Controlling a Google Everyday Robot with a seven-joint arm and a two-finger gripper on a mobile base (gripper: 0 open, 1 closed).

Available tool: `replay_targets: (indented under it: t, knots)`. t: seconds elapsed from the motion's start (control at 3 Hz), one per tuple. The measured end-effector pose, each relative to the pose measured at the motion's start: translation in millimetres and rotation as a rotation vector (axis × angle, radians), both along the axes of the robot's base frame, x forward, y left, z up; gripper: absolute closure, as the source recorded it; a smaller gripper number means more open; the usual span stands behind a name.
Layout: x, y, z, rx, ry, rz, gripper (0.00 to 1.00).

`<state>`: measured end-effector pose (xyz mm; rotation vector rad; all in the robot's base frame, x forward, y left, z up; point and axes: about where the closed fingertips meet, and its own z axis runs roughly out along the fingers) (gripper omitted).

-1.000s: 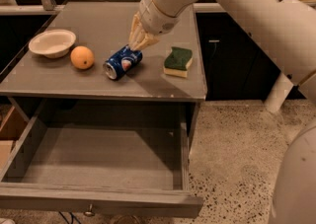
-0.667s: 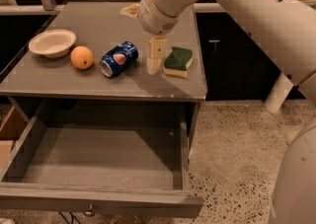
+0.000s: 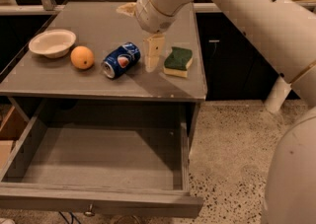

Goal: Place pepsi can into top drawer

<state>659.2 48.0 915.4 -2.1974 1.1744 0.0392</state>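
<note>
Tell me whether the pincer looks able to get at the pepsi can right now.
Likely yes. The pincer hangs open just beside the pepsi can, which lies on its side on the tabletop with nothing between them. The orange close on its other side might crowd a finger.

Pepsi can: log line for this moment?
pepsi can: lying on tabletop, unheld | gripper: open, beside can | top drawer: pulled open

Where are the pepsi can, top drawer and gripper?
pepsi can (image 3: 121, 60), camera view, blue side wall.
top drawer (image 3: 98, 203), camera view, front panel.
gripper (image 3: 134, 39), camera view, midway between its fingertips, just right of the can.
</note>
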Motion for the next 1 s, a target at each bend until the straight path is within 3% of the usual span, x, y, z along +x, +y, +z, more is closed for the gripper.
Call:
replay_targets:
  t: [0.67,1.0]
  knots:
    - [33,28,-4,-0.022,-0.068,0.129,0.0]
    - [36,31,-3,-0.021,-0.076,0.139,0.0]
